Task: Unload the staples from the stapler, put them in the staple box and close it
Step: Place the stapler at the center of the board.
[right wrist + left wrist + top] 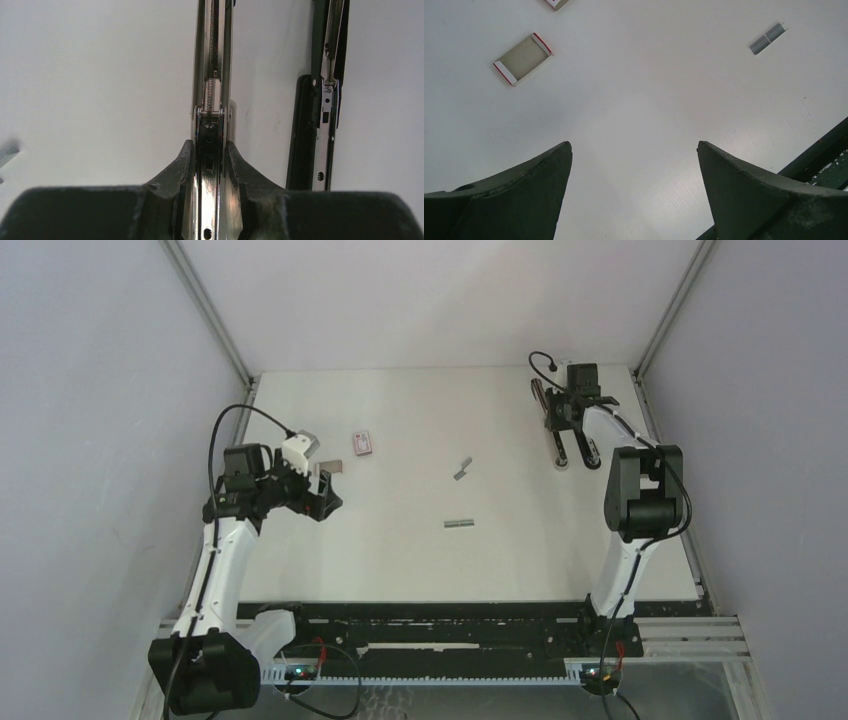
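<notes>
Chrome stapler rail [212,60] pinched in right gripper [209,148]; left gripper [634,145] wide, empty; pink box [364,443], staples [459,524] lying between arms.

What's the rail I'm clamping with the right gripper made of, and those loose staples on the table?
The stapler rail in the right gripper: apparently chrome-plated steel, mirror-bright with sharp reflections and a coil spring inside. The staples: thin grey metal, duller sheen; probably steel wire, though too small to be sure.
</notes>
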Tool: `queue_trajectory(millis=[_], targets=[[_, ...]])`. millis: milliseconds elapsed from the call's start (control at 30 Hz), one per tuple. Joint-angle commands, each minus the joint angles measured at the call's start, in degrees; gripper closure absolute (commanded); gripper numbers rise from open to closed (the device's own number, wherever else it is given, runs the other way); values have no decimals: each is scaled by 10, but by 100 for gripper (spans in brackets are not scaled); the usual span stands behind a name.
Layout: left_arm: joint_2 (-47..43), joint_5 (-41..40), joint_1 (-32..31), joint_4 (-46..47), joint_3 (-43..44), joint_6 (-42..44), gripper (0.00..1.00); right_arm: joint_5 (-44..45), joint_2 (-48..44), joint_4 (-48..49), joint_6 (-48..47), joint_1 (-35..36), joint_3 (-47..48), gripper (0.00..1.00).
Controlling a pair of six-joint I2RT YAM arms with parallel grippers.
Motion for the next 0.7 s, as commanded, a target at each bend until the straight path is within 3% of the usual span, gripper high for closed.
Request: queue_trajectory(millis=[0,667], targets=[[-12,12,4,17,-9,12,0,4,11,20,-17,-8,47,100],[-10,14,4,19,-13,18,0,23,112,-23,6,-12,141,100]])
